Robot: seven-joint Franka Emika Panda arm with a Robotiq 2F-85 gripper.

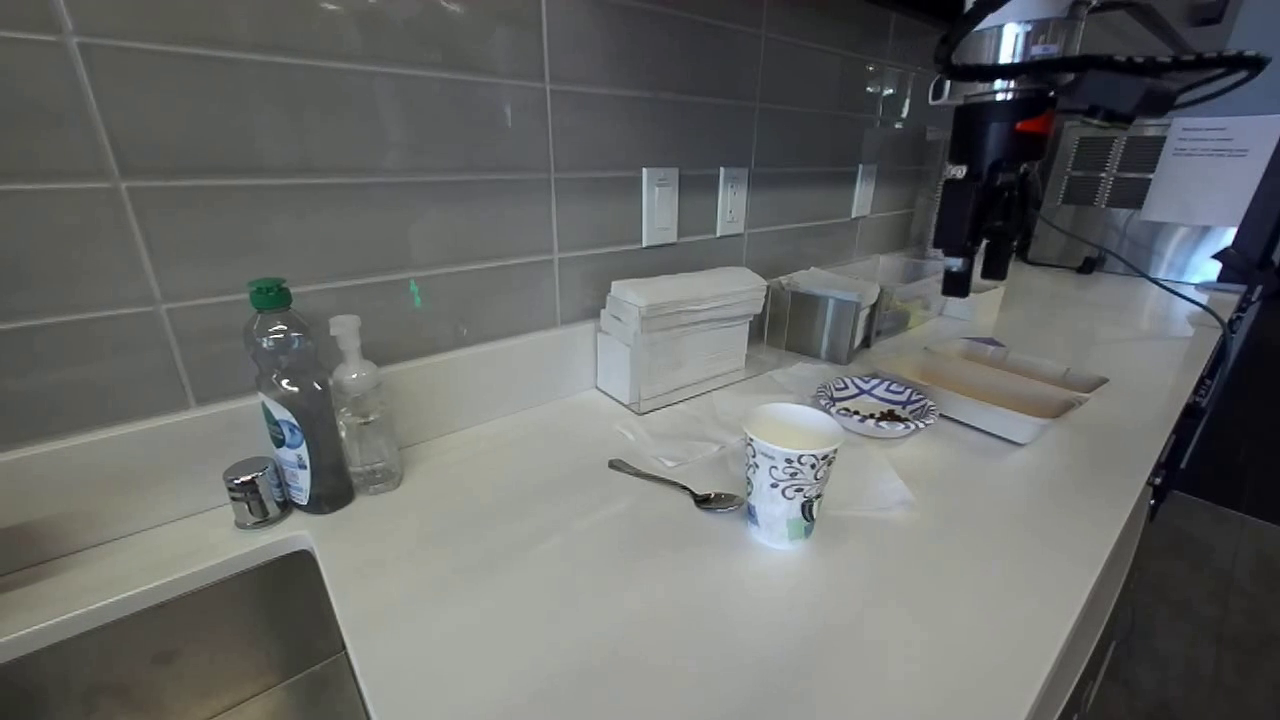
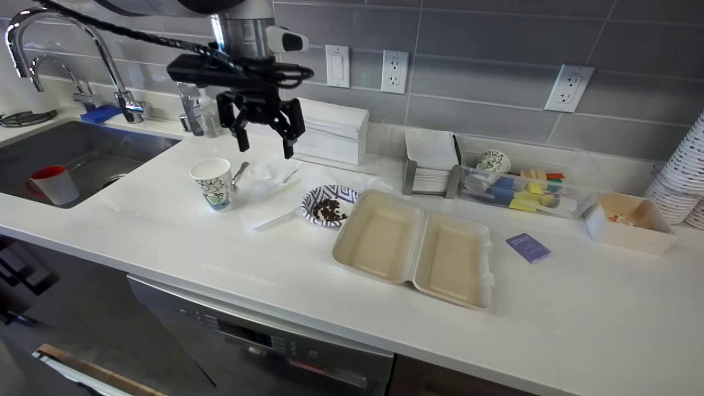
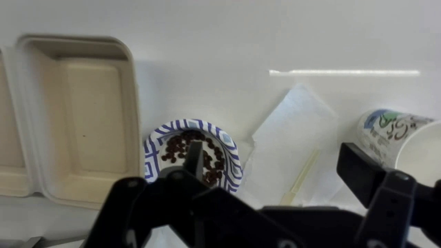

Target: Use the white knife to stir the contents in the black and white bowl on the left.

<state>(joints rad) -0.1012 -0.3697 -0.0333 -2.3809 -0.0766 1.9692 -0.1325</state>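
The black and white bowl is a shallow paper dish with a dark blue-and-white rim and brown beans inside. It stands on the counter in both exterior views (image 1: 850, 392) (image 2: 347, 193) and in the wrist view (image 3: 229, 141). The white knife (image 3: 305, 172) looks pale and yellowish and lies on a white napkin beside the bowl. It is faint in an exterior view (image 2: 285, 187); part of it is hidden by the gripper in the wrist view. My gripper (image 3: 275, 160) is open and empty, high above the counter, in both exterior views (image 1: 976, 278) (image 2: 265, 149).
A tall patterned paper cup (image 1: 790, 490) stands on the napkin's far side from the bowl. A metal spoon (image 1: 690, 490) lies beside the cup. An open takeout box (image 2: 415, 242) stands close to the bowl. Stacked paper towels (image 2: 330, 135) and napkin holder (image 2: 432, 165) line the wall.
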